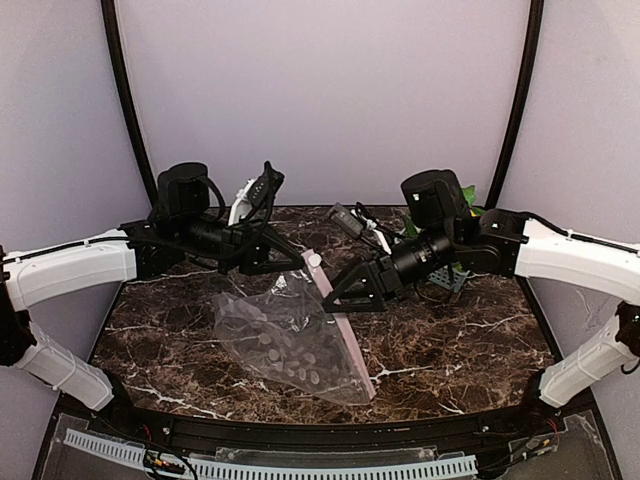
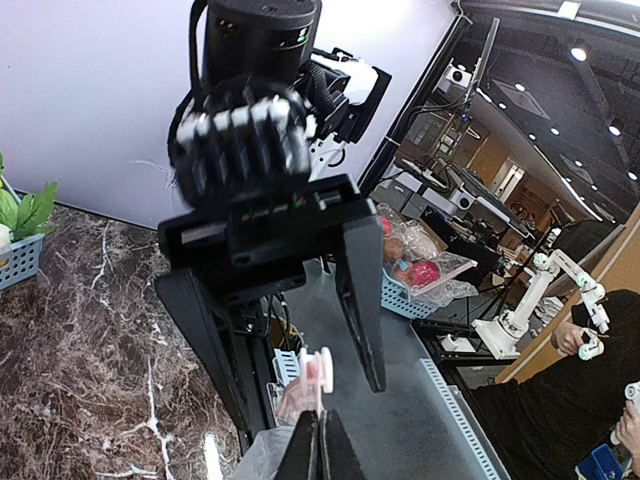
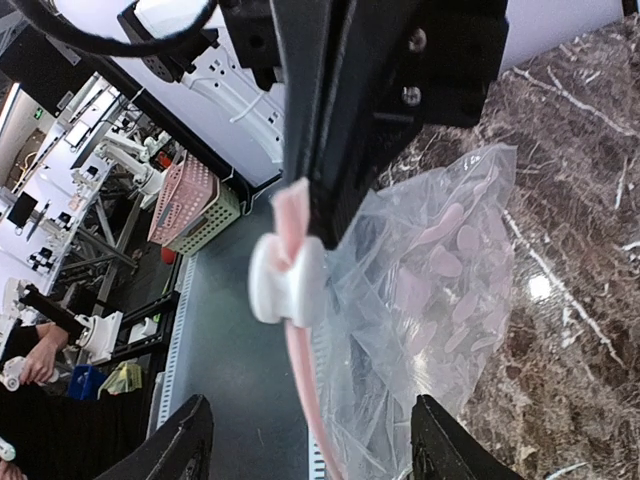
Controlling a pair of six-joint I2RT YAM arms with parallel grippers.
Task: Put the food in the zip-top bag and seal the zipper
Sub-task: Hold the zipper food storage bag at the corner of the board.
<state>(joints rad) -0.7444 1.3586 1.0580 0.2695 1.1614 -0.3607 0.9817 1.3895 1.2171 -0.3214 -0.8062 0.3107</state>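
zip-top bag (image 1: 285, 340): table centre; thin, limp, slippery film | zipper (image 1: 352, 355): stiffer; best hold beside white slider (image 3: 285, 280), its 12 o'clock end | left gripper (image 1: 306, 262): clamped on zipper; right gripper (image 1: 336, 297): jaws apart | food (image 1: 466, 196): 2 o'clock, outside bag

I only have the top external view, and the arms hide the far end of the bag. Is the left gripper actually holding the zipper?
Observer: Yes. The left wrist view shows the left gripper shut on the pink zipper, just short of the white slider.
Operator: Is the right gripper on the slider?
Observer: No. Its own wrist view shows the right gripper open, fingers spread either side of the zipper, with the slider ahead of its fingertips.
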